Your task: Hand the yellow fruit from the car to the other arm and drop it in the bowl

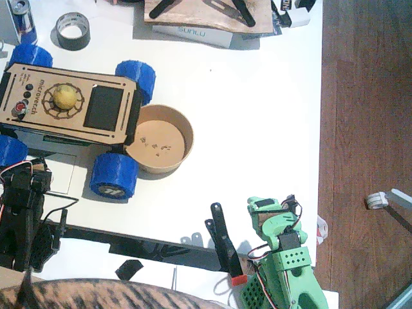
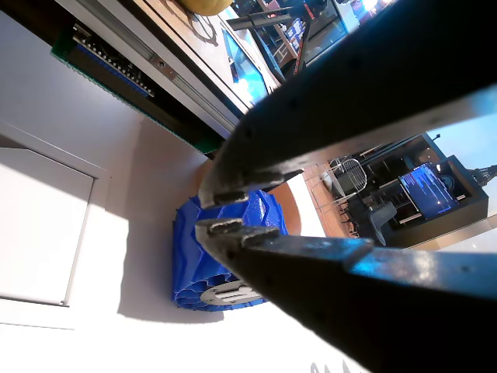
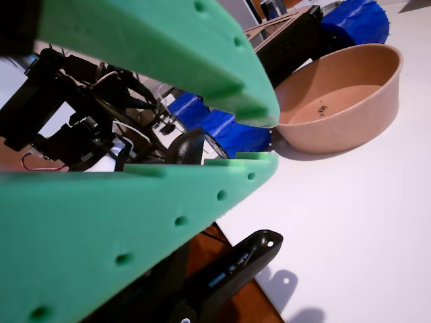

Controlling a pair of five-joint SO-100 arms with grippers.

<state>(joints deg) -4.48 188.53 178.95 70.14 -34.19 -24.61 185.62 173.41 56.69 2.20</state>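
Showing its 2 black jaws nearly shut on nothing, the left gripper (image 2: 221, 214) points at a chunky blue wheel (image 2: 221, 260) in a wrist view; the fixed view hides those tips. Another wrist view shows the bright green right gripper (image 3: 266, 138) slightly parted, empty, aimed toward the round tan cardboard bowl (image 3: 350, 101). Both arms sit folded low at the near table edge. The small dull-yellow fruit (image 1: 64, 97) rests on the light-wood car (image 1: 71, 103), beside the bowl.
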